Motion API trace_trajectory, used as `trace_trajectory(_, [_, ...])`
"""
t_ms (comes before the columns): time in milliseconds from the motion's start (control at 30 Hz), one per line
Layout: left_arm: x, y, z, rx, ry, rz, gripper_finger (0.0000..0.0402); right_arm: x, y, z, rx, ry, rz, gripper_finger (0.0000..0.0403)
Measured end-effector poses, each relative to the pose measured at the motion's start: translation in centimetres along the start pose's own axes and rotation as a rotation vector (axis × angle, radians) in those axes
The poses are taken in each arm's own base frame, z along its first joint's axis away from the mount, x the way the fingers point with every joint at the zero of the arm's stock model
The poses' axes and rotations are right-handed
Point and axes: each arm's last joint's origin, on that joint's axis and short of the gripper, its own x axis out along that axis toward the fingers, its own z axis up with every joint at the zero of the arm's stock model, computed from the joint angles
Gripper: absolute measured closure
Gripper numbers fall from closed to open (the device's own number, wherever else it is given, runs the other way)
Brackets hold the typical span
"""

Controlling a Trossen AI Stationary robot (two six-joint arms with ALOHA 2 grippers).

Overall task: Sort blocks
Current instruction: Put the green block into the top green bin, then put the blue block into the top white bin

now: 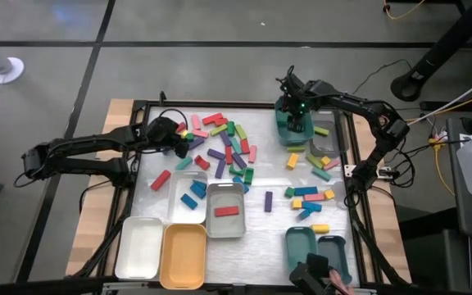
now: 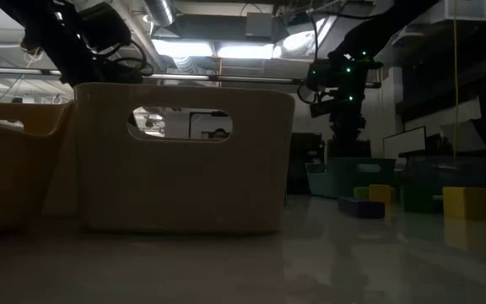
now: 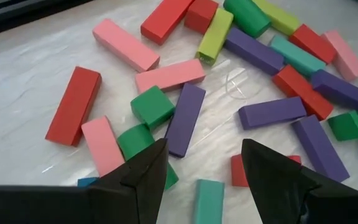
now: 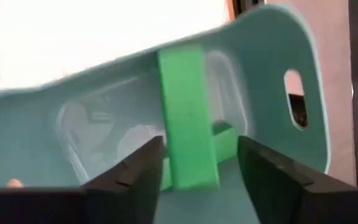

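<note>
The blocks [image 1: 228, 152] lie scattered in many colours on the middle of the table, and a smaller group [image 1: 310, 197] sits to the right. My left gripper [image 1: 176, 131] hovers open over the pile's left edge; in its wrist view the gripper [image 3: 201, 171] has a teal block [image 3: 209, 200] below the gap and a purple block [image 3: 185, 118] just beyond. My right gripper [image 1: 295, 115] is open over a teal tray [image 1: 285, 129] at the far right. In its wrist view a green block [image 4: 185, 112] stands tilted inside the teal tray [image 4: 272, 68], between the fingers of the gripper [image 4: 201, 162]. My right gripper: the green block's near end [image 4: 191, 177] shows between the two fingers with a clear gap to one finger [image 4: 260, 168]. Its other side lies along the edge of the other finger [image 4: 145, 168]; whether that finger touches it, I cannot tell.
A grey tray [image 1: 225, 221] with a red block sits mid-table. A white tray [image 1: 140, 246] and an orange tray [image 1: 183, 256] stand at the near edge, two teal trays [image 1: 316, 250] near right. A grey tray [image 1: 334, 135] is beside the right gripper. A pale tray [image 2: 184, 152] fills the middle of the low view.
</note>
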Motion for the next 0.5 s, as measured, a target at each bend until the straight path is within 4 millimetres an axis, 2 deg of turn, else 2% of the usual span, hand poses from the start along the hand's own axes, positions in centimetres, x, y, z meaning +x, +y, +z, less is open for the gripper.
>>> trace_trajectory(133, [-0.1,0.3,-0.5,-0.048,0.045,0.027,0.0208,0.1,0.0,-0.1,0.007,0.015,-0.012,0.0131])
trace_trajectory(233, [-0.3,0.7,-1.1,-0.082,0.104,0.065,0.0208,0.1,0.0,-0.1,0.007,0.017,-0.016,0.0108])
trace_trajectory(500, [-0.7,1.8,-2.6,-0.150,0.236,0.219,0.0208,0.1,0.0,-0.1,0.009,0.018,-0.017,0.0101])
